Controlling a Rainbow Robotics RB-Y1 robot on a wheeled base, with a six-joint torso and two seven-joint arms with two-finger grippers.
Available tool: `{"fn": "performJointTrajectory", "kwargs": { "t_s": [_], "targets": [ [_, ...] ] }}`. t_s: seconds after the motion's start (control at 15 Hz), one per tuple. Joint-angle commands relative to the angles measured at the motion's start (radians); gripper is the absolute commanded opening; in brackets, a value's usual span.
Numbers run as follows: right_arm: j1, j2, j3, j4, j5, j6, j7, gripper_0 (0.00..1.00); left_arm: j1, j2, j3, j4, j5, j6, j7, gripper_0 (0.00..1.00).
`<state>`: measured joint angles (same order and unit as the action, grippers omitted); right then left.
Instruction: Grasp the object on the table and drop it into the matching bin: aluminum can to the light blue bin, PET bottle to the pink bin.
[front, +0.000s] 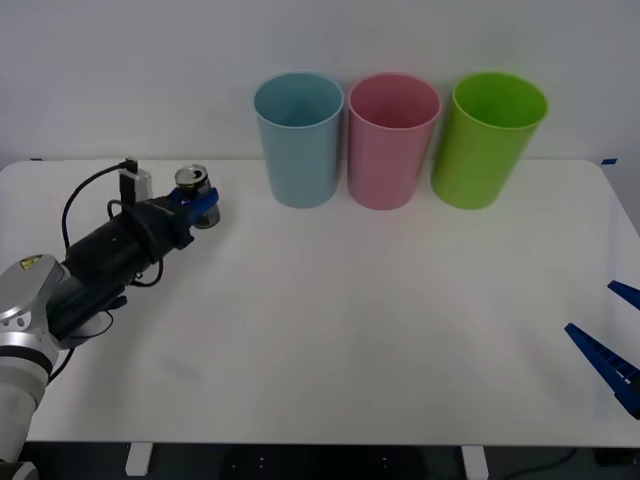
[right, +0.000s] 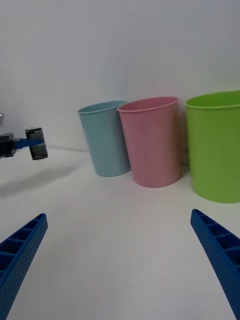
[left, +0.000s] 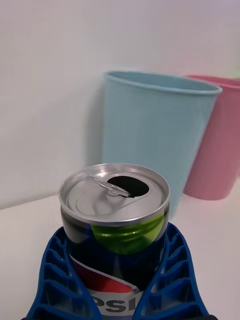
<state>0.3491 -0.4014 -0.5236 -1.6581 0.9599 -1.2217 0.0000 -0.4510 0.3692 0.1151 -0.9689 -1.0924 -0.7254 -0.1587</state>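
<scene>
The aluminum can (front: 192, 181), dark with a silver top and an opened pull-tab, is gripped between the blue fingers of my left gripper (front: 201, 206) at the table's (front: 350, 330) far left. Up close, the can (left: 115, 195) sits upright in the left gripper (left: 116, 232). From the right wrist the can (right: 36, 143) seems to hang just above the tabletop. The light blue bin (front: 298, 140) stands to its right at the back, with the pink bin (front: 392, 140) beside it. My right gripper (front: 590, 308) waits open at the near right edge, its own view (right: 117, 215) showing nothing between the fingers.
A lime green bin (front: 487, 140) stands right of the pink one, all three in a row by the back wall. The light blue bin (left: 150, 130) is the nearest to the can. A black cable loops over the left wrist (front: 85, 195).
</scene>
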Motion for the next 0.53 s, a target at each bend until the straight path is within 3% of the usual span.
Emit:
{"fn": "performJointTrajectory", "kwargs": {
  "t_s": [0.07, 0.53],
  "targets": [
    [0.0, 0.0, 0.0, 0.0, 0.0, 0.0, 0.0, 1.0, 0.002, 0.013, 0.005, -0.047, 0.051, -0.022, 0.027, 0.0],
    [0.0, 0.0, 0.0, 0.0, 0.0, 0.0, 0.0, 1.0, 0.003, 0.014, 0.058, -0.231, 0.055, -0.046, 0.257, 0.0]
  ]
}}
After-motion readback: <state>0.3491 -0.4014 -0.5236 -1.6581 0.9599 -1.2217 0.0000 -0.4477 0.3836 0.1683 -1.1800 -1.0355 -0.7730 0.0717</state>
